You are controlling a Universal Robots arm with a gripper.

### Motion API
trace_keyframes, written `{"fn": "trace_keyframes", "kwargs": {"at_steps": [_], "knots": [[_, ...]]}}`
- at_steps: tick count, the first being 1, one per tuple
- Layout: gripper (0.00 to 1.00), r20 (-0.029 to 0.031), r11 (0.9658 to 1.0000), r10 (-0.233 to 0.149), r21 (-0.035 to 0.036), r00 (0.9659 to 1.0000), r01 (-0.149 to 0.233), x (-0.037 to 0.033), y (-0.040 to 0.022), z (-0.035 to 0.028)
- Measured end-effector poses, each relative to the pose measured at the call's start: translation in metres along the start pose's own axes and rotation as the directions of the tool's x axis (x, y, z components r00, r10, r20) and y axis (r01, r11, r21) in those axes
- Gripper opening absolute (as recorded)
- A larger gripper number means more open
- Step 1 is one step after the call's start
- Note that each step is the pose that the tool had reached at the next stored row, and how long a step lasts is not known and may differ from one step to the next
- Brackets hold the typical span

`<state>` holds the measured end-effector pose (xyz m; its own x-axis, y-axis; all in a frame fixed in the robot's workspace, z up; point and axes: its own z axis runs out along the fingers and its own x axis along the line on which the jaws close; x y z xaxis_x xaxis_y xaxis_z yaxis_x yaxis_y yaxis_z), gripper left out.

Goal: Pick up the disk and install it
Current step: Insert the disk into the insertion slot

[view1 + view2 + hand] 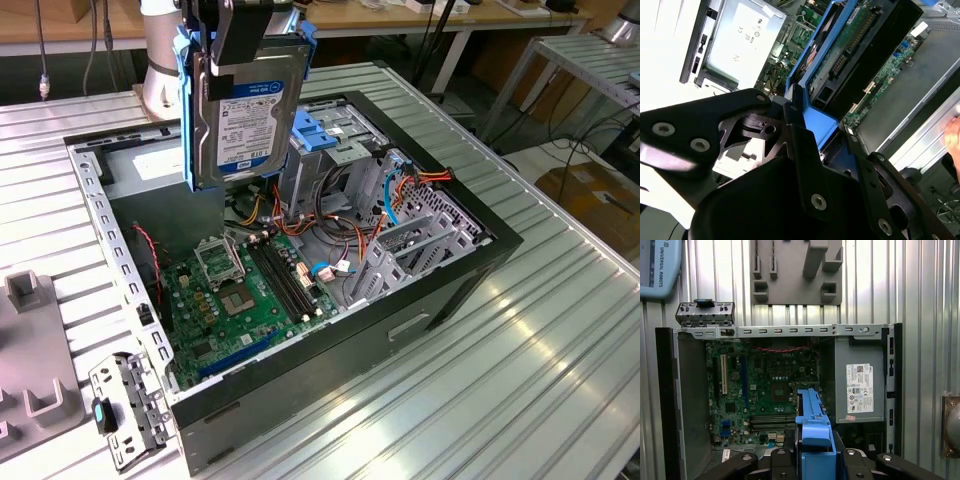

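1 ribbed metal table (520, 330) carries everything. On it, 1 open black PC case (330, 370) lying on its side, lid off. Inside: 1 green mobo (240, 300) on the floor of the case, 1 grey PSU (860, 385) w/ white label in a corner, and 1 blue-topped drive cage (325, 125) w/ orange and blue cables near it. Beside the case, at the exterior view's left: 1 grey fixture plate (30, 380) w/ raised blocks, then 1 small slotted metal bracket (125, 410) just beside the case corner. 1 disk (245, 110), grey w/ blue rails, hangs upright in the air over the case, label toward the exterior cam, clear of the mobo below. 1 gripper (232, 40) pinches the disk's top end, fingers pressed onto it.
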<state>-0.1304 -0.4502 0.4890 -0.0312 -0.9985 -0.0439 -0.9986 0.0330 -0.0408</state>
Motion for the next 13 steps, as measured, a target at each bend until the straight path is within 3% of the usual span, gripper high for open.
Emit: {"fn": "trace_keyframes", "kwargs": {"at_steps": [5,13], "knots": [[0.37,0.0000,1.0000,0.000,0.0001,1.0000,0.000,0.0009,-0.0002,0.0000],[0.37,0.0000,1.0000,0.000,0.0000,1.0000,0.000,0.0121,-0.0005,-0.0005]]}}
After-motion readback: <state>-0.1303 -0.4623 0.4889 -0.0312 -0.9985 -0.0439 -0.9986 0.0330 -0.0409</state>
